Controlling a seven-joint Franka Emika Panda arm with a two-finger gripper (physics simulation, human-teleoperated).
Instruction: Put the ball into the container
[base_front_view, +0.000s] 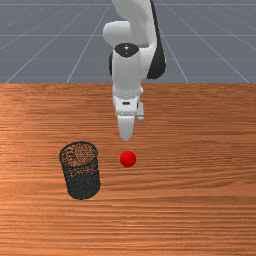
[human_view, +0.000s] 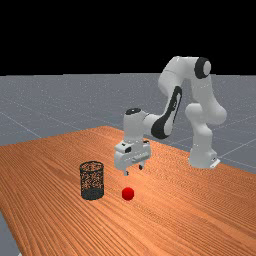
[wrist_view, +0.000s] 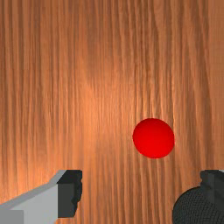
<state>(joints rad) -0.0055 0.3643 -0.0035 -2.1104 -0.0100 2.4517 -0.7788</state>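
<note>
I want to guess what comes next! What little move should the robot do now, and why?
Probably shift the open gripper slightly toward its finger nearer the container, before lowering: it hangs higher than the ball, which in the wrist view looks closer to that finger than the other.

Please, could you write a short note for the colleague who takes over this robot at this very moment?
Hand: open, holding nothing, raised above the table.
Ball: red, on the table, outside the container, toward the front view's right of it.
Container: black mesh, upright on the table.
Done: the hand is near the ball, but nothing is grasped or placed.
Left: line up over the ball, lower, close on it, lift, carry it over the container's rim and release.
</note>
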